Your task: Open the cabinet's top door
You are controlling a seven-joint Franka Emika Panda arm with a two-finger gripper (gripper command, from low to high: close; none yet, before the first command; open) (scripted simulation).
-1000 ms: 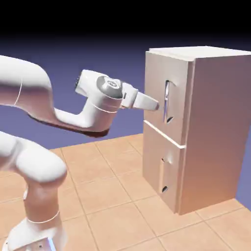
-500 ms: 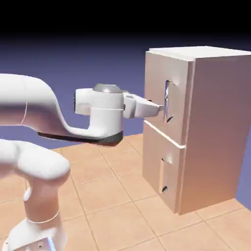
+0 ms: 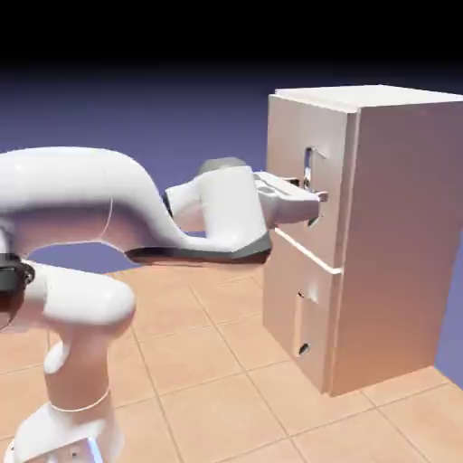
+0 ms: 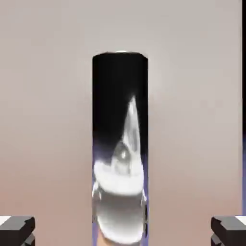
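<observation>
Closer now than a moment ago, the hand (image 4: 123, 231) straddles the silver handle (image 4: 120, 192), fingers wide apart and gripping nothing, top door (image 3: 327, 181) still shut, all the pulling left!

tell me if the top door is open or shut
shut: in the exterior view the top door sits flush against the cabinet, no gap along its edge

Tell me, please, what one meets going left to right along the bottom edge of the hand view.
Left finger tip, silver bar handle, right finger tip.
</observation>
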